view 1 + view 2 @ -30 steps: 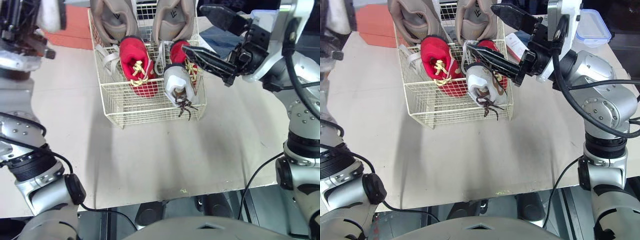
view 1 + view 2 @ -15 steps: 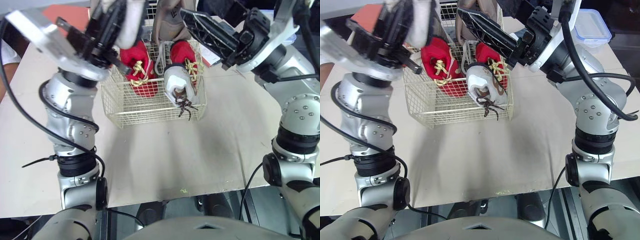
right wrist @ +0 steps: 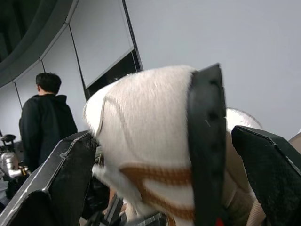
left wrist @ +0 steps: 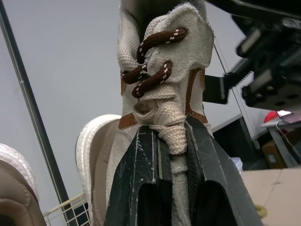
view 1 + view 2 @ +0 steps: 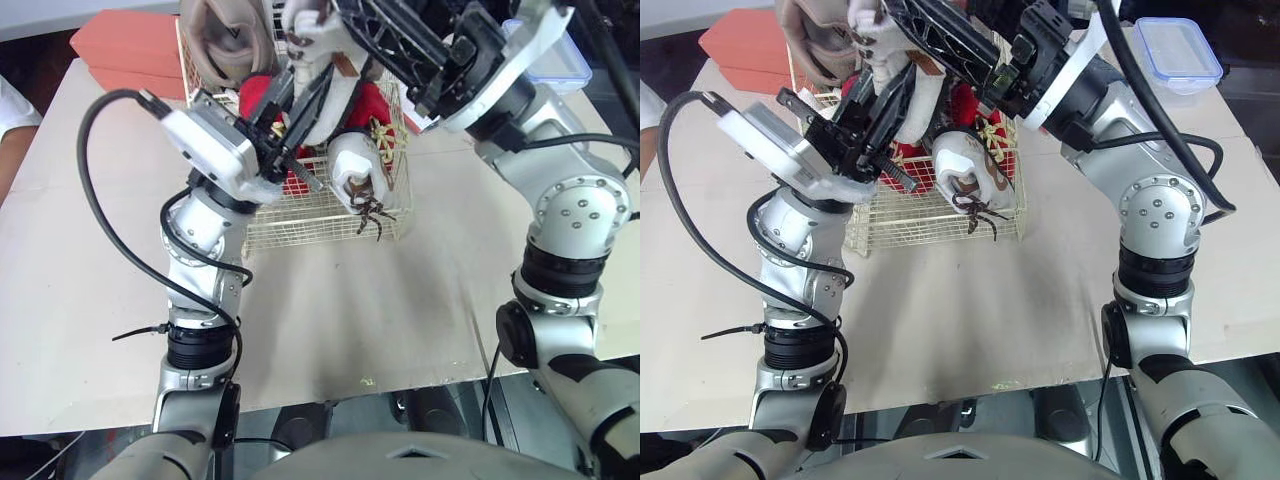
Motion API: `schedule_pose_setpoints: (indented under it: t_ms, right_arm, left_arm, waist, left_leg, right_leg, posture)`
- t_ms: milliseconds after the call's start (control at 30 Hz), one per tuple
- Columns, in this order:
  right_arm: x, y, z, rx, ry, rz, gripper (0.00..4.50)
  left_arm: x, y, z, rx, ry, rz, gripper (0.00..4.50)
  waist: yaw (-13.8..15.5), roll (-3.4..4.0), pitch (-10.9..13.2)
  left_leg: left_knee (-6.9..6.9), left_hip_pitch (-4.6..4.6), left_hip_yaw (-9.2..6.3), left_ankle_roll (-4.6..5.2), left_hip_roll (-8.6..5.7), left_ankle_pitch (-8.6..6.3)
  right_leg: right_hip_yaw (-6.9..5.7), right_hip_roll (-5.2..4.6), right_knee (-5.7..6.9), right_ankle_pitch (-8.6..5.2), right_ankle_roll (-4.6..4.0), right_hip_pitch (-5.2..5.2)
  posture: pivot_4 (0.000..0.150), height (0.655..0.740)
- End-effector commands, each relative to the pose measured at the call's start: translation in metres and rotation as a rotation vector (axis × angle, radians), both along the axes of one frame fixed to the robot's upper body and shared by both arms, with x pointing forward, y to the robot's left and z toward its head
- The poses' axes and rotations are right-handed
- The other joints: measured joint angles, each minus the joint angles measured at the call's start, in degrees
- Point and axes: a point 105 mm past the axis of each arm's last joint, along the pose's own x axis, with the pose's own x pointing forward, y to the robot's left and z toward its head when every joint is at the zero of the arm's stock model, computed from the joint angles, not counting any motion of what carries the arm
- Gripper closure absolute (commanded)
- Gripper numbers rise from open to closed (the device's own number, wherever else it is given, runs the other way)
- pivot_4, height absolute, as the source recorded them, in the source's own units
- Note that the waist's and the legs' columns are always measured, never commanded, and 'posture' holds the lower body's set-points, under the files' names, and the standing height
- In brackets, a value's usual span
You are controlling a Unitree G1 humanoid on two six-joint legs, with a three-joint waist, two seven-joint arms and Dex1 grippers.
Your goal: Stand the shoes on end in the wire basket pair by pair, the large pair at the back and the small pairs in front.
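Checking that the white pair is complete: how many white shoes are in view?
2. One white shoe stands in the basket's front right corner; the other white shoe is raised over the basket, its tongue clamped in the left gripper.

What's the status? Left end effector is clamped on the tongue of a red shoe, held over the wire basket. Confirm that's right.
Not right: the shoe is not red. The left end effector is clamped on the tongue of a cream shoe with brown laces, held over the wire basket. The left wrist view shows it.
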Motion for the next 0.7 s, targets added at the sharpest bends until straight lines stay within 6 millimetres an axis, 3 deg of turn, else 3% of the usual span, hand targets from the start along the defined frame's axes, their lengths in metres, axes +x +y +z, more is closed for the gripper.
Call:
schedule_pose_setpoints:
  t_ms: [33,67,133,167,233,267,300,333,400,700]
  right_arm:
    - [-0.01,-0.008,0.01,0.027,-0.039,0.008,1.64]
    - [-0.01,-0.008,0.01,0.024,-0.037,0.006,2.09]
    - [-0.011,-0.008,0.01,0.018,-0.035,0.001,2.98]
    - [-0.01,-0.008,0.01,0.012,-0.035,-0.003,3.09]
    - [-0.01,-0.009,0.01,0.002,-0.039,-0.012,3.66]
    - [-0.009,-0.01,0.01,-0.008,-0.046,-0.019,3.66]
    - [-0.009,-0.012,0.01,-0.018,-0.054,-0.024,3.66]
    - [-0.01,-0.014,0.01,-0.037,-0.071,-0.026,3.66]
    - [-0.015,-0.019,0.009,-0.085,-0.11,0.0,3.66]
    - [-0.05,-0.022,0.002,-0.219,-0.231,0.221,3.66]
  left_arm:
    - [-0.007,0.0,0.003,0.002,-0.039,-0.014,4.4]
    - [-0.007,0.0,0.003,-0.006,-0.029,-0.027,4.4]
    - [-0.008,0.0,0.002,-0.011,-0.009,-0.053,3.34]
    - [-0.01,-0.002,0.0,-0.007,0.012,-0.088,3.25]
    - [-0.015,-0.004,-0.002,0.004,0.048,-0.147,2.19]
    - [-0.017,-0.002,-0.001,-0.005,0.074,-0.179,1.59]
    - [-0.019,0.0,0.0,-0.012,0.097,-0.207,1.4]
    - [-0.022,0.001,0.001,0.01,0.124,-0.249,0.8]
    - [-0.03,0.008,0.006,0.056,0.176,-0.329,0.05]
    - [-0.048,0.032,0.026,0.178,0.405,-0.563,0.05]
  waist:
    - [0.0,0.0,0.0]
    - [0.0,0.0,0.0]
    - [0.0,0.01,0.0]
    - [0.0,0.01,0.0]
    - [-0.1,0.01,0.0]
    - [-0.1,0.01,0.0]
    - [-0.1,0.01,0.0]
    - [0.0,0.01,0.0]
    - [0.0,0.02,0.0]
    - [0.0,0.13,0.1]
  left_leg:
    - [0.0,0.0,0.0,0.0,0.0,0.0]
    - [0.0,0.0,-0.01,0.0,0.0,0.0]
    - [0.0,0.0,0.0,0.0,0.0,0.0]
    - [0.0,0.0,0.0,0.0,0.0,0.0]
    - [-0.01,0.0,0.0,0.0,0.01,0.0]
    - [-0.01,0.0,0.0,0.0,0.01,0.0]
    - [-0.01,0.0,0.0,0.0,0.01,0.0]
    - [-0.01,0.0,0.0,0.0,0.01,0.0]
    - [-0.01,0.0,-0.01,0.01,0.01,0.0]
    - [-0.02,0.03,-0.04,0.02,0.04,-0.01]
  right_leg:
    - [0.0,0.0,0.0,0.0,0.0,0.0]
    - [-0.01,0.0,0.0,0.0,0.0,0.0]
    - [0.01,0.0,0.0,0.0,0.0,0.0]
    - [0.01,0.0,0.0,0.0,0.0,0.0]
    - [0.01,0.0,0.0,0.0,0.0,0.0]
    - [0.0,0.0,0.01,0.0,0.0,-0.01]
    - [0.01,0.01,0.0,0.0,0.0,0.0]
    - [0.01,0.0,0.01,0.0,0.0,0.0]
    - [0.0,0.01,0.0,0.0,0.0,0.0]
    - [-0.03,0.06,-0.02,0.0,0.0,0.02]
  posture:
    - [0.15,0.74]
    - [0.15,0.74]
    - [0.15,0.74]
    - [0.15,0.74]
    - [0.15,0.74]
    - [0.15,0.74]
    - [0.15,0.74]
    - [0.15,0.74]
    - [0.15,0.74]
    - [0.15,0.74]
